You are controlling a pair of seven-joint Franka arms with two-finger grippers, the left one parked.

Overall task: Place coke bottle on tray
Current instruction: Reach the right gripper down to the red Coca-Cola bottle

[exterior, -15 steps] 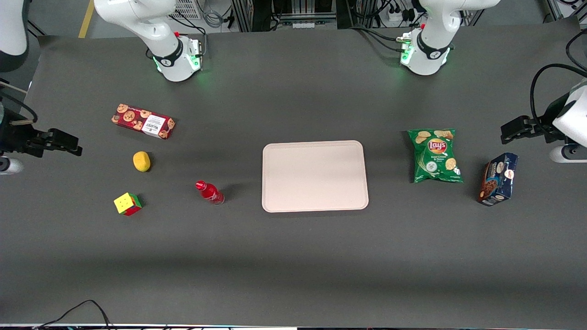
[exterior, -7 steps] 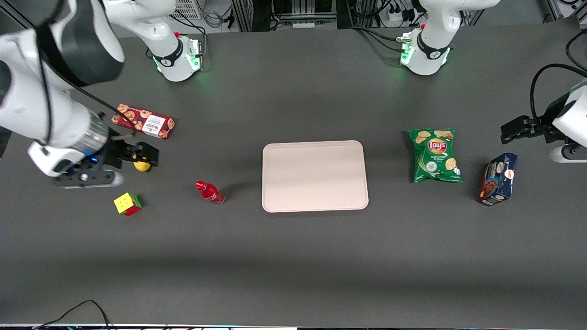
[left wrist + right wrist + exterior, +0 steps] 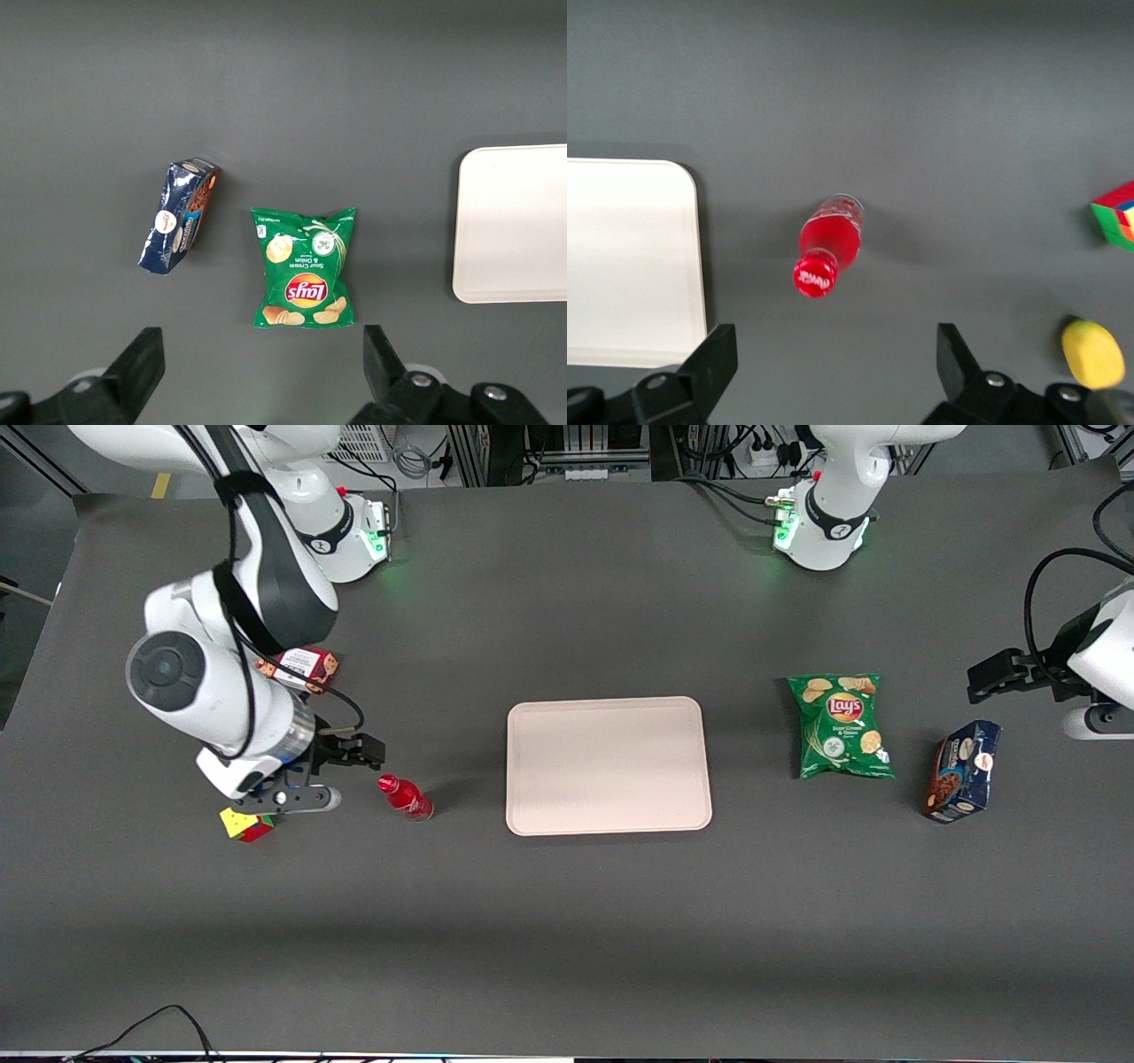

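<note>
Two fingers of my gripper (image 3: pixel 833 376) stand spread wide with nothing between them, and I have them hovering above the table just beside the coke bottle (image 3: pixel 826 250), a little toward the working arm's end. I judge that spacing sensible: the gap is wider than the bottle, so I can bring the jaws down around its body without knocking it.

From the front, the gripper (image 3: pixel 354 753) sits close to the bottle's cap, and the coke bottle (image 3: pixel 406 796) stands upright on the table, apart from the tray (image 3: pixel 608 765) but near its edge. That short run should make the carry easy once I have a grip. The tray is bare, so any spot on it will do.

Around my arm lie a colour cube (image 3: pixel 245 825), partly hidden under the wrist, and a red cookie box (image 3: pixel 301 667), mostly covered by the arm. A yellow lump (image 3: pixel 1092 353) shows in the wrist camera near the cube (image 3: pixel 1116 215); I cannot say what it is. Toward the parked arm's end lie a green chip bag (image 3: pixel 840 724) and a dark blue packet (image 3: pixel 962 770), well clear of my path.

Everything rests on a dark grey mat (image 3: pixel 567 921), smooth and matte. At the table's edge nearest the robot bases I see cables and rack frames.
</note>
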